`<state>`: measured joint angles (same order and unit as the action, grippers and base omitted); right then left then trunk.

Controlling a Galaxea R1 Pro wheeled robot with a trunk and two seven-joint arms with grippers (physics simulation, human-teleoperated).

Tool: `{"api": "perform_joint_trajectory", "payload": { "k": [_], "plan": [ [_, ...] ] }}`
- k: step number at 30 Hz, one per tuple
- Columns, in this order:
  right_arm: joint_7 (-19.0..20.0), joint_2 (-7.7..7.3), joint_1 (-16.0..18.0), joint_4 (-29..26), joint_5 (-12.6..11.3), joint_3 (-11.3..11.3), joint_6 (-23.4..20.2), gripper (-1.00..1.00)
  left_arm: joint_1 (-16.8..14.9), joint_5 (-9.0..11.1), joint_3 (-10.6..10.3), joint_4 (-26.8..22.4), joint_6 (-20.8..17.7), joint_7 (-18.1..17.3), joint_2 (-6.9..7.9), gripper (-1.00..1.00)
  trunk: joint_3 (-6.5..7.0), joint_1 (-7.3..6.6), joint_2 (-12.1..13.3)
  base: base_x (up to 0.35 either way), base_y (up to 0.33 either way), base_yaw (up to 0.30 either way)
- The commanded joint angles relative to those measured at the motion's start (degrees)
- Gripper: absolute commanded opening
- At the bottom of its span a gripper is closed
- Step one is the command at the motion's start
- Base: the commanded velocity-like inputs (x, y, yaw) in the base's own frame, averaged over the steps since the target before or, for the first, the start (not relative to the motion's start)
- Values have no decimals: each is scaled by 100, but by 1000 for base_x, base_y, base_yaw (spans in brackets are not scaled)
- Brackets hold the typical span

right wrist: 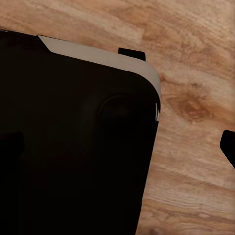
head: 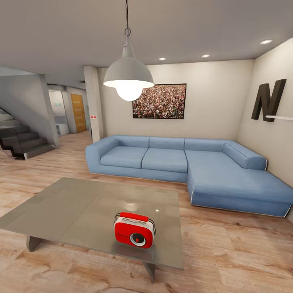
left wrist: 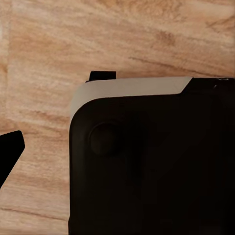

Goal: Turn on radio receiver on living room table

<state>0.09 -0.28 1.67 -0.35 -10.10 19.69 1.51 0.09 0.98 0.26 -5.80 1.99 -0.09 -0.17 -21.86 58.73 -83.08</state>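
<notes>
- My left wrist camera looks down at a large black body with a pale grey edge (left wrist: 132, 87), part of my own base as far as I can tell; a dark tip (left wrist: 10, 152) juts in at the frame edge, cut off, so I cannot tell how far my left jaws are spread or whether they hold anything.
- My right wrist camera gives the same: black bulk, a dark sliver (right wrist: 229, 147) at the border, jaw state unreadable.
- Under both lies the wood plank floor (right wrist: 196, 58).
- From my head, the radio receiver (head: 134, 230) stands upright on the table (head: 73, 207), near its front right corner.
- Behind the table sits the blue sofa (head: 183, 162), with the pendant lamp (head: 128, 77) and crowd picture (head: 159, 101) above.
- 1 staircase (head: 22, 140) is cut off at far left.
</notes>
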Motion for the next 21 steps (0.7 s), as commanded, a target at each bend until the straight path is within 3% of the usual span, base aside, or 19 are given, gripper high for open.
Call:
{"api": "perform_joint_trajectory", "payload": {
  "k": [1, 5, 21],
  "plan": [
    [0, 1, 0, 0, 0, 0, 0, 100, 0, 0, 0, 0, -2, 0, 0, 100, 0, 0, 0, 0, 0, 0],
    [0, 16, 0, 0, 6, 7, -5, 100, 0, 6, 3, 0, -40, -5, 7, 100, 0, 0, 0, 134, 0, 0],
    [-17, 13, 0, 0, 8, 8, -1, 100, 0, 7, 18, 0, -57, -14, 38, 100, 0, 0, 0, 320, 39, 0]
  ]
}}
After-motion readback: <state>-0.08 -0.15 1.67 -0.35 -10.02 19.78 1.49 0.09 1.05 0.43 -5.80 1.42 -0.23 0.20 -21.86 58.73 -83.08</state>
